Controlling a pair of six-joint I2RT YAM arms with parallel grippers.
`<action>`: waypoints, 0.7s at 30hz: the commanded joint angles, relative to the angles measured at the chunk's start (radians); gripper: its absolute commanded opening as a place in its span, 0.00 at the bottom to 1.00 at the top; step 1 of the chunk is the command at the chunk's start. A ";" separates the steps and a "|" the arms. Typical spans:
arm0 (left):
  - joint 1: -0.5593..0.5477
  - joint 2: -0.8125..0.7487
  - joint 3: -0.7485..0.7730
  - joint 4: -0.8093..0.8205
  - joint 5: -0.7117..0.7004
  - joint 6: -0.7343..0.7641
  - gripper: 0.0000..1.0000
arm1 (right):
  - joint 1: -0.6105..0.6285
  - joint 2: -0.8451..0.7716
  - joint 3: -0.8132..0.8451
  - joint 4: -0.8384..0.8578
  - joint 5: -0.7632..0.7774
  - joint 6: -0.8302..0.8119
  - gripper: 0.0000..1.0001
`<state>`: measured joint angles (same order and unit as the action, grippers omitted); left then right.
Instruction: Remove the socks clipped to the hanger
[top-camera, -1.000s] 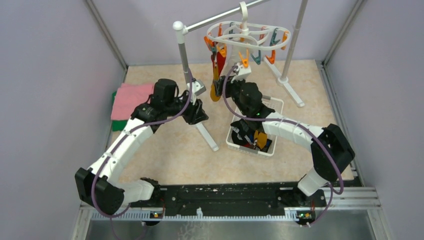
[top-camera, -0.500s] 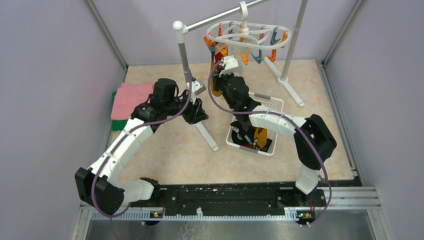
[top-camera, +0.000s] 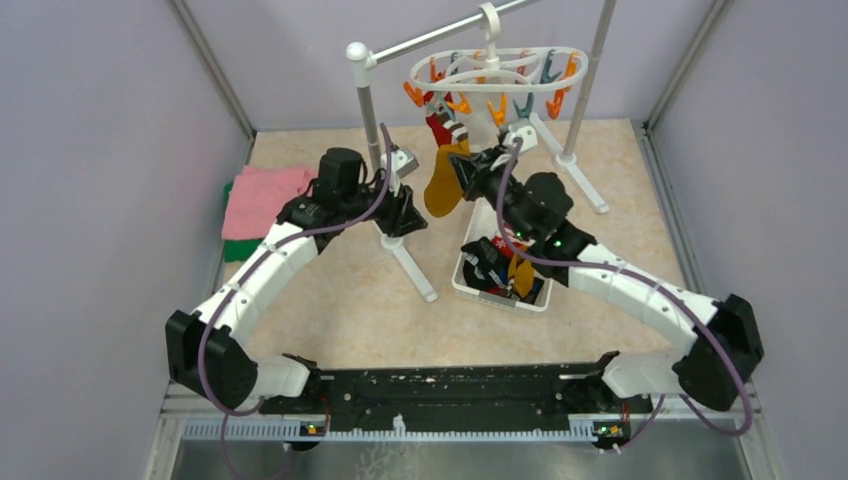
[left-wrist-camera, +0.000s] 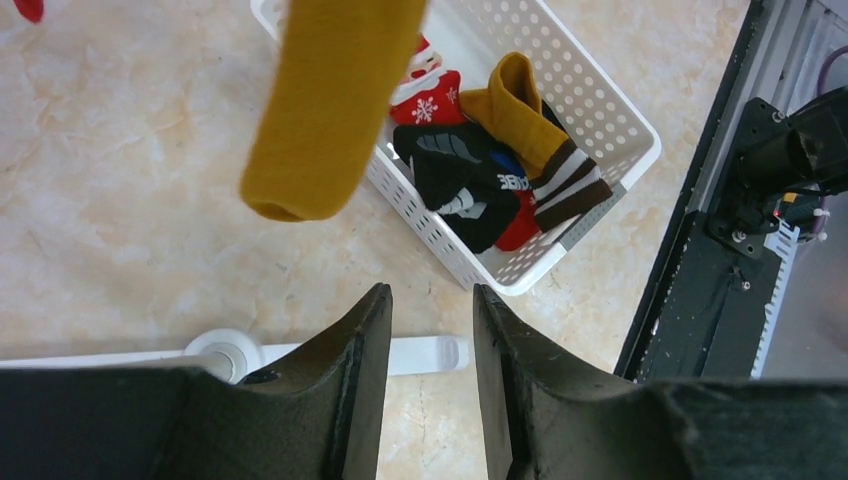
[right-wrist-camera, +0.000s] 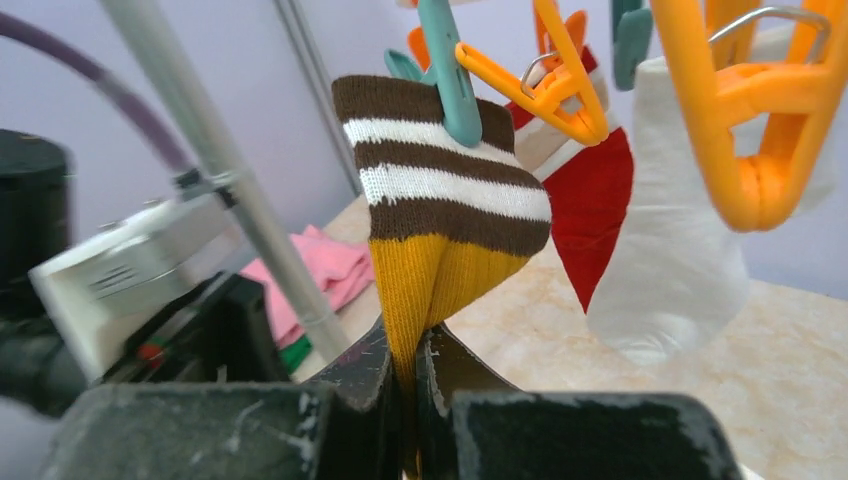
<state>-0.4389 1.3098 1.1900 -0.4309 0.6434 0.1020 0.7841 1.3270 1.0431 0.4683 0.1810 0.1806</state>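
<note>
The white oval hanger (top-camera: 497, 65) hangs from the rack's top bar, with orange and teal clips dangling. A mustard-yellow sock (right-wrist-camera: 440, 210) with a brown-and-white striped cuff hangs from a teal clip (right-wrist-camera: 445, 70). My right gripper (right-wrist-camera: 412, 345) is shut on its yellow part just below the cuff. In the top view the sock (top-camera: 440, 185) trails left of that gripper (top-camera: 468, 170). A red sock (right-wrist-camera: 590, 210) and a white sock (right-wrist-camera: 680, 260) hang clipped beside it. My left gripper (left-wrist-camera: 430, 295) is open and empty, well above the rack's foot (left-wrist-camera: 330, 352), with the mustard sock's toe (left-wrist-camera: 325, 110) ahead of it.
A white perforated basket (top-camera: 548, 207) with several socks in it sits on the floor below the hanger, also in the left wrist view (left-wrist-camera: 640, 150). The grey pole rack (top-camera: 372, 110) stands between the arms. Folded pink cloth (top-camera: 260, 195) lies on green cloth (top-camera: 238, 250) at the left wall.
My right gripper has closed on the mustard sock and its arm has swung out to the right. The hanger has tilted. The left gripper has shifted slightly right.
</note>
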 joint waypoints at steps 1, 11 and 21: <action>0.003 0.015 0.066 0.082 0.047 -0.025 0.43 | -0.005 -0.133 -0.061 -0.100 -0.076 0.073 0.00; 0.003 0.009 0.072 0.088 0.073 -0.039 0.45 | -0.062 -0.402 -0.221 -0.271 -0.060 0.156 0.00; 0.003 0.005 0.069 0.100 0.232 -0.055 0.64 | -0.099 -0.387 -0.166 -0.297 -0.251 0.234 0.00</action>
<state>-0.4389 1.3334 1.2247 -0.3805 0.7681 0.0494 0.6933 0.8921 0.8162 0.1703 0.0628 0.3576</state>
